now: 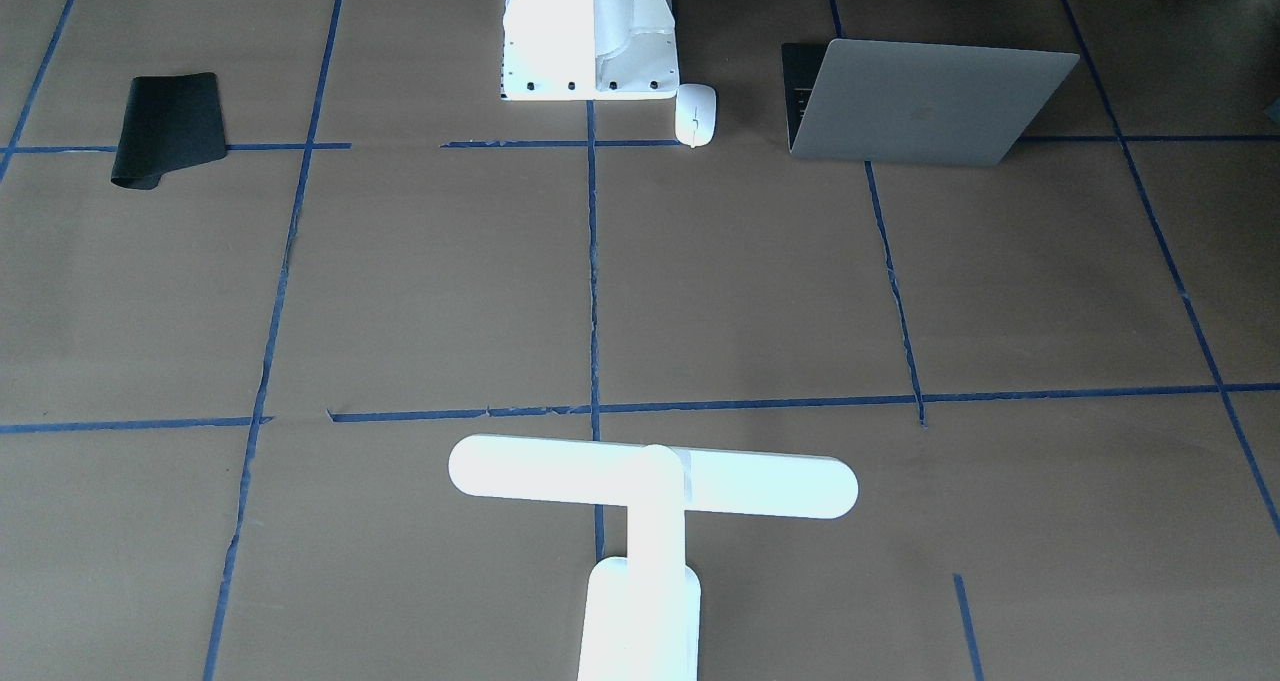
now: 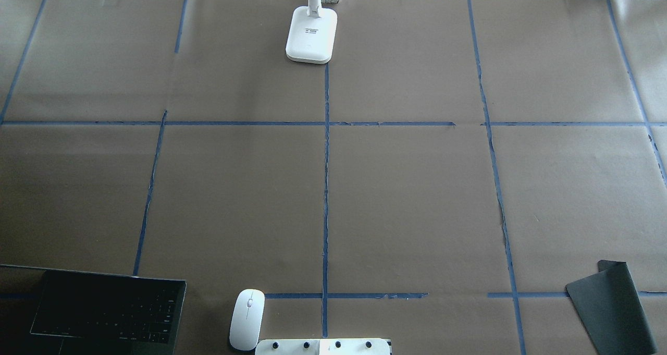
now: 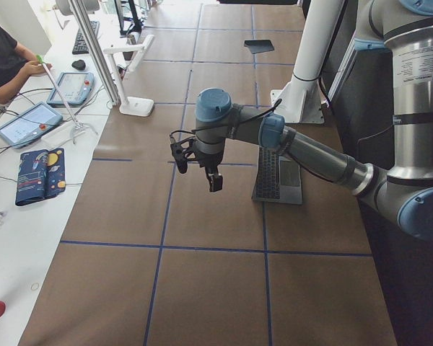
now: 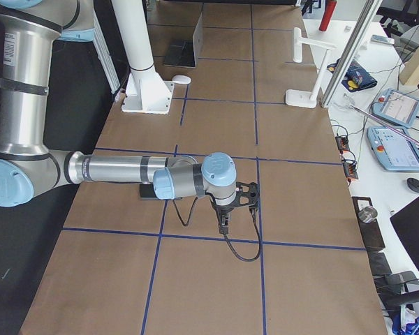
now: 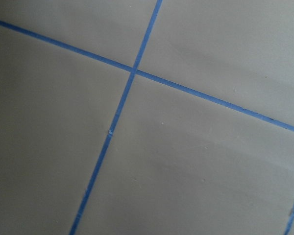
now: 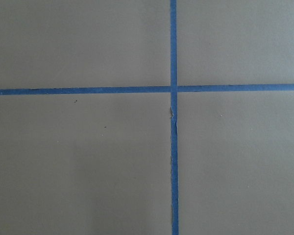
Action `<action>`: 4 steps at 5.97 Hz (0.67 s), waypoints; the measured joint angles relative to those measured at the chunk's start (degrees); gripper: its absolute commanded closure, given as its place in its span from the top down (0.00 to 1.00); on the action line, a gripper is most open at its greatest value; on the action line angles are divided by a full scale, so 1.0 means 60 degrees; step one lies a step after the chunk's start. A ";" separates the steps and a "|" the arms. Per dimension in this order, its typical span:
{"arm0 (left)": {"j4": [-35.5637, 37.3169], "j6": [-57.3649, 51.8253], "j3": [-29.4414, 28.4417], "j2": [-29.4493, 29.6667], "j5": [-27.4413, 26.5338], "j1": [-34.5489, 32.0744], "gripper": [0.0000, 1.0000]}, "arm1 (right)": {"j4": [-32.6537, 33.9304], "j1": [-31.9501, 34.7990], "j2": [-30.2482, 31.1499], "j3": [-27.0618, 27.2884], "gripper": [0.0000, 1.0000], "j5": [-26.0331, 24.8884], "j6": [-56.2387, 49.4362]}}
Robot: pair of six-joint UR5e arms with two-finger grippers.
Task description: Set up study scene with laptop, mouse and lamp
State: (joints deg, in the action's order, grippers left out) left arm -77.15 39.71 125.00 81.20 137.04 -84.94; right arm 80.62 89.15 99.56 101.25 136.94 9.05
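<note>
thin silver-grey laptop (image 1: 930, 101) standing open near white bolted pedestal (image 1: 590, 31), small white oval mouse (image 1: 695, 114) lying just beside pedestal, bright white T-shaped lamp (image 1: 650, 481) standing well apart from pedestal, left end effector (image 3: 213, 182) and right end effector (image 4: 223, 222) hovering, both gaping wide

Laptop (image 2: 104, 313) clipped by overhead bottom edge; lamp (image 1: 650, 481) base clipped in front view.

I can read no words anywhere. One sign is a faint apple logo on the laptop (image 1: 930, 101) lid. The lamp (image 2: 311, 37) base carries a small label, too tiny to read.
</note>
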 measured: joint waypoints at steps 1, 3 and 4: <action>0.0004 0.1181 0.0658 -0.0246 0.0044 0.0433 1.00 | 0.0007 -0.0004 -0.0116 0.0006 1.00 0.0043 0.0005; -0.0001 0.3848 0.2164 -0.0869 -0.0013 0.1608 1.00 | -0.0009 -0.0005 -0.0181 0.0007 1.00 0.0039 0.0485; -0.0035 0.5221 0.2684 -0.0983 -0.0126 0.2191 1.00 | -0.0025 -0.0005 -0.0181 0.0010 1.00 0.0036 0.0748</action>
State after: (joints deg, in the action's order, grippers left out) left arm -77.36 71.04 141.11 75.30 136.28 -71.79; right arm 80.47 89.12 98.47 101.31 137.15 13.54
